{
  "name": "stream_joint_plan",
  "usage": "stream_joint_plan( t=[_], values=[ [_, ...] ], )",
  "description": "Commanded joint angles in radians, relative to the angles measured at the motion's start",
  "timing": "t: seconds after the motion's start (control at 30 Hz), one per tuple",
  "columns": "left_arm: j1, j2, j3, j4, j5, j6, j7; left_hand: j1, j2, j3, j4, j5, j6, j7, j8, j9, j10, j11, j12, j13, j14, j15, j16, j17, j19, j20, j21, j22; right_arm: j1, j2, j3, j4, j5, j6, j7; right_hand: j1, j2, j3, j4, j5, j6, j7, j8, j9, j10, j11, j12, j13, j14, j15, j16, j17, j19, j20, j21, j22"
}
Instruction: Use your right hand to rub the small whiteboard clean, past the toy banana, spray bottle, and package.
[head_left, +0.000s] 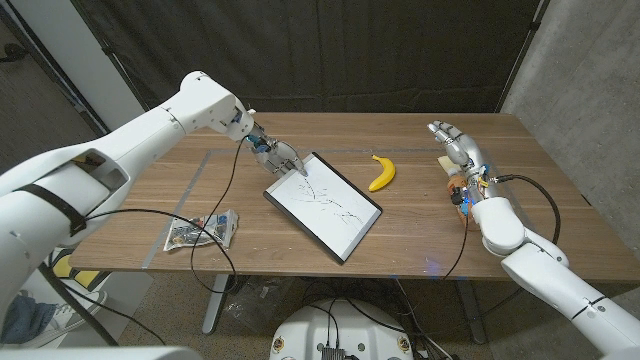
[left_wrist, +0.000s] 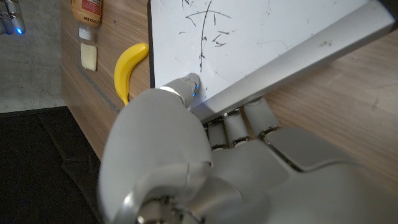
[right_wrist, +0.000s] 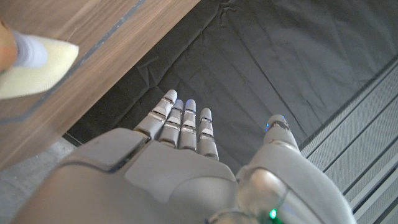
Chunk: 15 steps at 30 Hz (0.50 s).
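Note:
The small whiteboard (head_left: 322, 205) lies slanted at the table's middle, with black scribbles on its white face (left_wrist: 249, 37). My left hand (head_left: 278, 158) grips its far left corner, thumb on the face and fingers under the frame (left_wrist: 186, 162). A yellow toy banana (head_left: 382, 172) lies just right of the board (left_wrist: 127, 65). My right hand (head_left: 455, 148) is raised at the far right, open, fingers straight and holding nothing (right_wrist: 186, 168). The spray bottle (head_left: 456, 186) with its red label (left_wrist: 87, 9) lies partly hidden by my right wrist.
A crumpled package (head_left: 203, 232) lies near the front left of the wooden table (head_left: 450, 240). A pale yellow sponge (left_wrist: 89, 56) sits beside the bottle (right_wrist: 37, 68). Cables trail over the left side. A dark curtain hangs behind the table.

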Motion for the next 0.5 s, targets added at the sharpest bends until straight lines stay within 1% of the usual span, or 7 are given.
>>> stream_joint_plan(
  t=[0.03,0.1,0.23,0.3,0.4,0.5],
  values=[
    [-0.018,-0.007,0.023,0.017,-0.005,0.001,-0.016,-0.008,0.000,0.013,0.004,-0.005,0.013,0.031,0.001,-0.001,0.015,-0.006,-0.002,0.002,0.015,-0.001,-0.002,-0.001,0.004,-0.001,-0.003,0.001,0.063,-0.028,-0.041,-0.087,-0.188,-0.280,-0.083,0.055,-0.012,0.019,-0.004,0.006,0.006,-0.004,0.002,0.003,0.010,-0.009,0.002,0.003,0.027,-0.020,0.009,0.001,0.022,-0.012,0.008,0.002],
    [-0.018,-0.008,0.021,0.014,-0.006,0.003,-0.012,-0.008,0.000,0.013,0.004,-0.005,0.014,0.031,0.001,-0.001,0.015,-0.006,-0.002,0.002,0.015,-0.002,-0.003,-0.001,0.006,-0.001,-0.003,0.001,0.081,-0.029,-0.055,-0.094,-0.207,-0.323,-0.084,0.076,-0.018,0.023,-0.005,0.004,0.008,0.004,0.003,0.002,0.015,-0.010,0.004,0.002,0.036,-0.021,0.011,0.001,0.038,-0.018,0.013,0.001],
    [-0.022,-0.007,0.024,0.009,-0.005,0.006,-0.013,-0.010,-0.001,0.016,0.005,-0.006,0.018,0.031,0.001,-0.001,0.019,-0.005,-0.003,0.002,0.020,-0.006,-0.003,-0.001,0.010,-0.002,-0.002,0.001,0.115,-0.028,-0.079,-0.097,-0.232,-0.380,-0.085,0.117,-0.030,0.030,-0.003,0.001,0.009,0.009,0.002,0.002,0.035,-0.017,0.010,0.002,0.060,-0.033,0.015,0.001,0.060,-0.024,0.018,0.000],
    [-0.023,-0.006,0.025,0.008,-0.005,0.007,-0.013,-0.011,-0.002,0.018,0.006,-0.006,0.022,0.031,0.000,-0.002,0.022,-0.006,-0.003,0.001,0.023,-0.006,-0.004,-0.001,0.011,-0.002,-0.002,0.001,0.131,-0.025,-0.095,-0.098,-0.249,-0.416,-0.089,0.128,-0.034,0.031,-0.002,0.000,0.016,0.012,0.004,0.002,0.041,-0.018,0.012,0.002,0.072,-0.034,0.017,0.000,0.069,-0.024,0.020,0.000],
    [-0.019,-0.003,0.018,0.003,-0.010,0.011,-0.006,-0.012,-0.002,0.019,0.007,-0.007,0.025,0.031,0.000,-0.002,0.025,-0.007,-0.004,0.001,0.024,-0.006,-0.005,-0.001,0.013,-0.002,-0.002,0.001,0.155,-0.033,-0.116,-0.105,-0.265,-0.479,-0.073,0.138,-0.039,0.032,0.000,-0.001,0.024,0.015,0.006,0.002,0.050,-0.020,0.015,0.002,0.081,-0.032,0.018,0.000,0.077,-0.025,0.022,0.000],
    [-0.020,0.000,0.020,-0.001,-0.011,0.017,-0.004,-0.014,-0.003,0.022,0.007,-0.007,0.026,0.030,-0.002,-0.002,0.026,-0.005,-0.006,0.001,0.027,-0.006,-0.006,-0.001,0.013,-0.002,-0.004,0.001,0.185,-0.039,-0.153,-0.125,-0.304,-0.578,-0.061,0.146,-0.043,0.032,0.002,-0.002,0.030,0.016,0.007,0.001,0.058,-0.027,0.017,0.001,0.090,-0.037,0.019,0.000,0.084,-0.026,0.023,0.000]
  ],
)
